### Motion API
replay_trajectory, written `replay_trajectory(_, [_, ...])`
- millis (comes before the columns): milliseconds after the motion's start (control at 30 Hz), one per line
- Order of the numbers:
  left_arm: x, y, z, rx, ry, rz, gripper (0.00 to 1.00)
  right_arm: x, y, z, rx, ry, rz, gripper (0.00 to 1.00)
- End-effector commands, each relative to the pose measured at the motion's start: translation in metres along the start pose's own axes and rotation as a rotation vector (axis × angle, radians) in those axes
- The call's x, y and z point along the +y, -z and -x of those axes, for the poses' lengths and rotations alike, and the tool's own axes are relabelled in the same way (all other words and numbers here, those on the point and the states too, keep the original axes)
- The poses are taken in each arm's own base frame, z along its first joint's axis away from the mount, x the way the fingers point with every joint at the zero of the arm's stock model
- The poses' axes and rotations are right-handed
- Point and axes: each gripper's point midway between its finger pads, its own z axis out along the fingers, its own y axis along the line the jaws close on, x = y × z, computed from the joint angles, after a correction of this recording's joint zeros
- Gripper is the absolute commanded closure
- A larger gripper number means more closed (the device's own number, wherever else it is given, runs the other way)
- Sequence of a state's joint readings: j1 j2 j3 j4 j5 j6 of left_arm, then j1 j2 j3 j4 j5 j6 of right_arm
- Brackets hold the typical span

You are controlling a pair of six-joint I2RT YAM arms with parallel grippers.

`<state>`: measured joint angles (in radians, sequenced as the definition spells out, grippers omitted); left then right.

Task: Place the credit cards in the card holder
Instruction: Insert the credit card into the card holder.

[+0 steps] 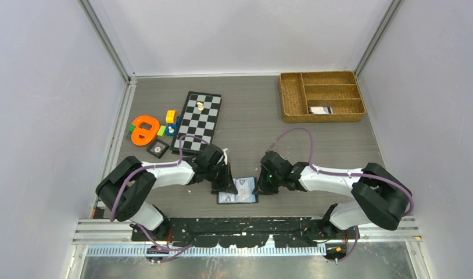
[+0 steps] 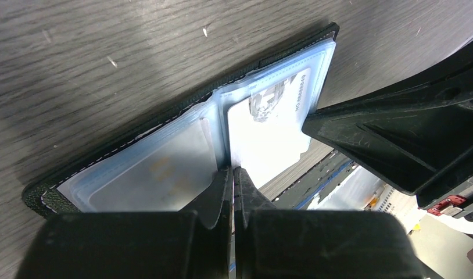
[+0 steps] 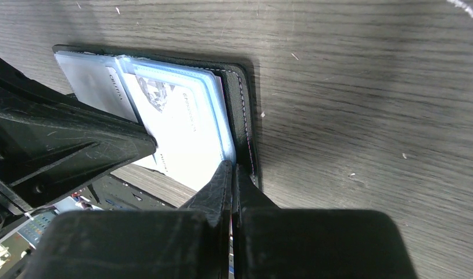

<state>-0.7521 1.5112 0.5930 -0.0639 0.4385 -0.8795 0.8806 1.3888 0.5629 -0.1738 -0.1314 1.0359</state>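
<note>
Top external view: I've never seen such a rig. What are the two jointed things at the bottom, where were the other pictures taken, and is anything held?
Those are a robot's left arm and right arm, bolted at the near edge of a grey wood-grain table and filmed from above. The other pictures come from a camera on each wrist: one shows the left gripper up close, the other the right gripper. On the table lie a black-and-white chessboard, colourful toy pieces, a brown woven divided tray and, between the arms, an open black leather-like card holder with bluish sleeves, a white card among them. Both grippers are shut, tips at the holder; whether either pinches a sleeve is unclear.
</note>
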Motion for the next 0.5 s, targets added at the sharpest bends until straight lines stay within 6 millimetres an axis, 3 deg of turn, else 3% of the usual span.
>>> replay_trajectory(0, [-0.015,-0.006,0.006,-0.036,-0.033,-0.042,1.0,-0.007,-0.001,0.003,-0.028,0.006,-0.023,0.99])
replay_trajectory(333, [-0.027,-0.009,0.009,-0.045,-0.058,-0.077,1.0,-0.007,-0.001,0.003,-0.032,0.002,-0.027,0.99])
replay_trajectory(467, [-0.025,-0.005,0.011,-0.062,-0.065,-0.052,0.98,-0.01,0.004,0.007,-0.055,-0.003,-0.042,0.95])
